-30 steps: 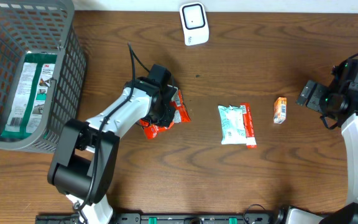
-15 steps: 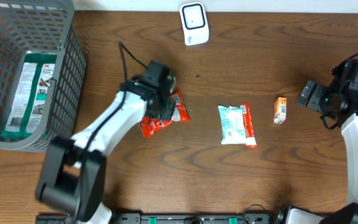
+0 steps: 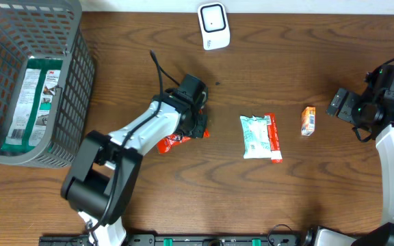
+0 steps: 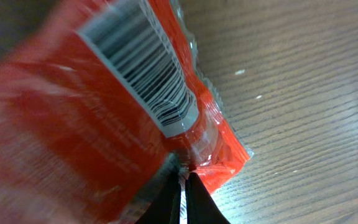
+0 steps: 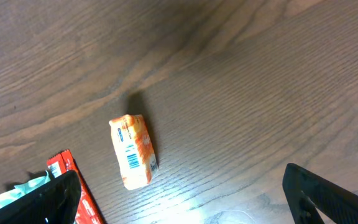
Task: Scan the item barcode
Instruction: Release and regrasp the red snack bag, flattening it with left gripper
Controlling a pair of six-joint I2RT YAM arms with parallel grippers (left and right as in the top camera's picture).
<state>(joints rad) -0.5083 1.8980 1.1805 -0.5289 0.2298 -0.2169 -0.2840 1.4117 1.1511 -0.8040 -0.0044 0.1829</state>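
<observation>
Overhead / item: red packet [image 3: 172,141], mid-table, mostly hidden under the left arm, with one end at the fingers.
Overhead / left gripper [image 3: 200,128]: over the packet's right end; how the jaws stand is not readable from above.
Overhead / scanner [image 3: 213,26]: white unit at the far edge of the table [image 3: 286,198], well apart from the packet.
Overhead / right gripper [image 3: 335,106]: parked at the right side, near the orange box [image 3: 308,121], touching nothing.
Overhead / other stock: white-and-green packet [image 3: 257,137] between the red packet and the orange box; grey basket [image 3: 74,102] at left with one flat package inside.
Left wrist / claw: left gripper [image 4: 180,182] pinched tight on the packet's crimped corner seal.
Left wrist / item look: glossy red film, soft and crinkled, blurred at left; barcode [image 4: 146,70] black on a white panel, facing this camera.
Left wrist / contact: cannot tell whether the packet is clear of the wood.
Right wrist / claw: right gripper [image 5: 180,174] spread wide and empty, with the orange box lying between and ahead of the fingers.
Step in hand (judgement): packet grasped, presentation to the scanner not yet done.
Next move (judgement): let go of the packet near its spot on the table and grip it afresh there, since thin film may fold and hide the bars.
</observation>
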